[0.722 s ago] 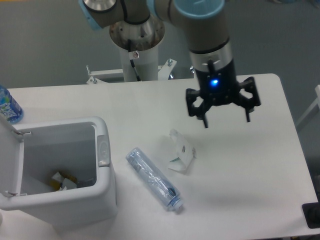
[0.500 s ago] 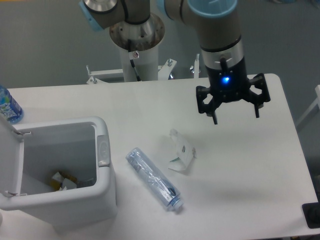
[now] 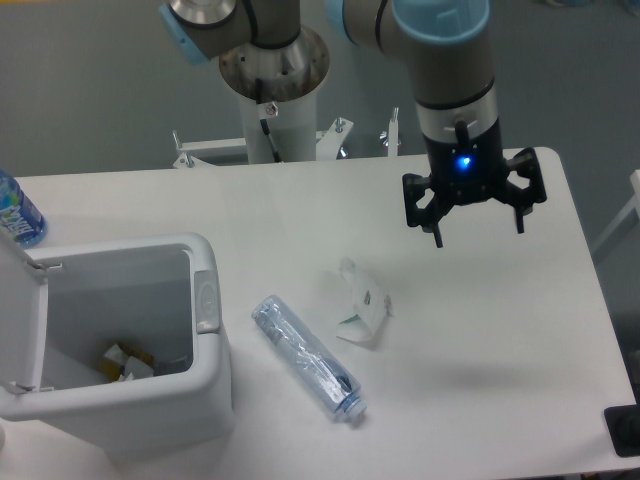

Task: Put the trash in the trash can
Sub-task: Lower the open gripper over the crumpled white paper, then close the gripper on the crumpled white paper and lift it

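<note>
A clear, crinkled plastic bottle (image 3: 307, 358) with a bluish tint lies diagonally on the white table, just right of the trash can. A crumpled white wrapper (image 3: 362, 305) with green marks rests beside it, up and to the right. The white trash can (image 3: 120, 345) stands at the left with its lid swung open and a grey button on its rim; some scraps lie inside. My gripper (image 3: 478, 229) hangs open above the table's right side, well clear of both pieces of trash, with nothing between its fingers.
A blue-labelled water bottle (image 3: 17, 213) stands at the far left edge of the table. The arm's pedestal (image 3: 275, 90) rises behind the table. A dark object (image 3: 624, 431) sits at the table's front right corner.
The open gripper has drifted to the right and slightly up, farther from the wrapper and the bottle. The trash and the trash can have not moved.
</note>
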`<act>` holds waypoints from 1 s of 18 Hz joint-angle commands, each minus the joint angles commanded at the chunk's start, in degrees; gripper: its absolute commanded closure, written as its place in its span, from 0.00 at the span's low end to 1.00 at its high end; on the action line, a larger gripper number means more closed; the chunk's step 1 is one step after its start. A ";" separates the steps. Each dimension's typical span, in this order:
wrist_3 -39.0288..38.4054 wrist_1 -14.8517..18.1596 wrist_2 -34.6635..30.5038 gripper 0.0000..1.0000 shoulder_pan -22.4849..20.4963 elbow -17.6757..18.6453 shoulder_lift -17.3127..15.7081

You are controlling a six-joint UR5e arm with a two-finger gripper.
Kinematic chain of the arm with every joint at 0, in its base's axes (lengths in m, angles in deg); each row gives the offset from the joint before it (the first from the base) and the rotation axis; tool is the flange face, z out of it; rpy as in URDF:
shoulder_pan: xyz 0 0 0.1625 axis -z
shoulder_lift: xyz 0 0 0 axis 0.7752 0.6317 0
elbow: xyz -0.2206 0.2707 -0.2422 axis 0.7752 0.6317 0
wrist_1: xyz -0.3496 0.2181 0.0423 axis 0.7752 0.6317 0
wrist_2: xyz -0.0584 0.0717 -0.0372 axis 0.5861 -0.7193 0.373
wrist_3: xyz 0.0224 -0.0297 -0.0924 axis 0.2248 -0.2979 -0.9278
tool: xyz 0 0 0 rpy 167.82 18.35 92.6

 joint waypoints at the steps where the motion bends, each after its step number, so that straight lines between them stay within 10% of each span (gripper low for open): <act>1: -0.88 -0.44 -0.26 0.00 0.18 1.76 -0.09; 9: 11.50 -0.89 0.44 0.00 2.81 16.52 -1.23; 18: 5.71 -5.19 1.23 0.00 5.63 18.04 5.70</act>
